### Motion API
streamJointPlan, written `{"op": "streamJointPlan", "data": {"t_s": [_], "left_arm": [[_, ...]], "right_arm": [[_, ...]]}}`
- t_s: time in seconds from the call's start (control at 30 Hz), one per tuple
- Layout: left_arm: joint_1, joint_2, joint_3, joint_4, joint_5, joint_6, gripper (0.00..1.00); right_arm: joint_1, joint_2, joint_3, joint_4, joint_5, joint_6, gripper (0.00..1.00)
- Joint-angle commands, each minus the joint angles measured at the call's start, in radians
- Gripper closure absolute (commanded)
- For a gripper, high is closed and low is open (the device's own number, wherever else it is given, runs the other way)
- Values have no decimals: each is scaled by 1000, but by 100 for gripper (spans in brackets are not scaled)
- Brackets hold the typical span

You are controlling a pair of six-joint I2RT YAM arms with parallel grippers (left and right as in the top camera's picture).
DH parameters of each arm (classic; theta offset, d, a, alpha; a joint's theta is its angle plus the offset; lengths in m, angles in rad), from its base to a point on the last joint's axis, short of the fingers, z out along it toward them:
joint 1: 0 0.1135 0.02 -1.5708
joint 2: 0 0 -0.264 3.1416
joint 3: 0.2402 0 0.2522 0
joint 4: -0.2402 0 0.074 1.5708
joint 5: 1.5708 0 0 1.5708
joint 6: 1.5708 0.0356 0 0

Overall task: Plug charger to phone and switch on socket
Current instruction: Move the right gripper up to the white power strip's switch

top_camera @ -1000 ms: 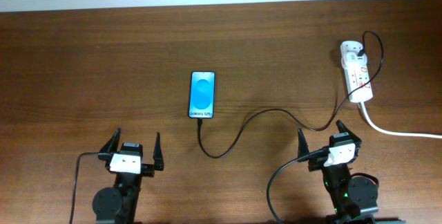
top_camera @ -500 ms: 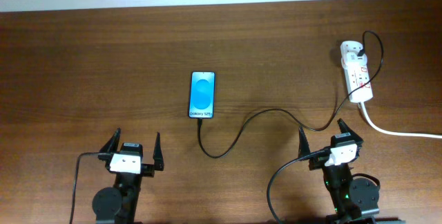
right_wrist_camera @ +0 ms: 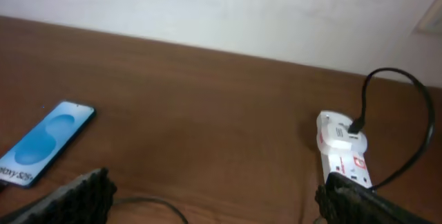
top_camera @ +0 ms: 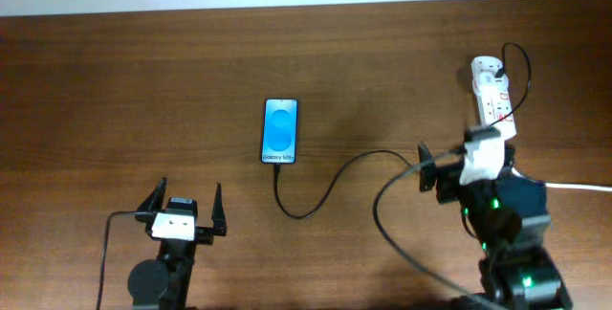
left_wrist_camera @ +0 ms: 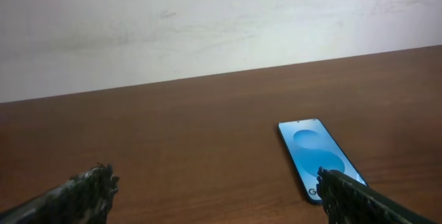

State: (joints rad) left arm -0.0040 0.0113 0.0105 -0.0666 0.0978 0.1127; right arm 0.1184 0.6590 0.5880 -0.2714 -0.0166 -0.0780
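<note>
1. The phone [top_camera: 280, 130] lies flat on the table [top_camera: 143, 80], left of centre, with its blue screen lit and the dark text at its near end.
2. The charger [top_camera: 367, 155] meets the phone's near edge, loops toward the near side, then runs right toward the socket [top_camera: 492, 92]. Whether its plug is fully seated in the phone cannot be told.
3. The socket lies at the far right with a black plug in its far end. Its thick white cord [top_camera: 583, 188] trails off to the right. The position of the switches is too small to read.
4. The right gripper [top_camera: 467, 162] is over the socket's near end, with its fingers spread wide and holding nothing.
5. The left gripper [top_camera: 185, 203] sits at the near left, well apart from the phone, with its fingers also spread and empty.
</note>
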Motion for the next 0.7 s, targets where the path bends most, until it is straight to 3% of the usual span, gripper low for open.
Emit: {"op": "streamJointPlan", "data": {"t_s": [0.0,0.17,0.33,0.4,0.47,0.67], "left_arm": [[5,-6,-2,-6,0,16,1],[5,-6,-2,-6,0,16,1],[5,-6,-2,-6,0,16,1],[5,-6,-2,-6,0,16,1],[5,-6,-2,-6,0,16,1],[5,-6,-2,-6,0,16,1]], "right_arm": [[-6,161,138,-18,6,14,2],[-224,436,349,-95,-253,43,2],[-394,647,633,-300,-451,53,1],[-438,692,777,-380,-476,52,2],[-481,700,832,-349,-418,53,2],[-646,769,843,-320,-422,153,2]]}}
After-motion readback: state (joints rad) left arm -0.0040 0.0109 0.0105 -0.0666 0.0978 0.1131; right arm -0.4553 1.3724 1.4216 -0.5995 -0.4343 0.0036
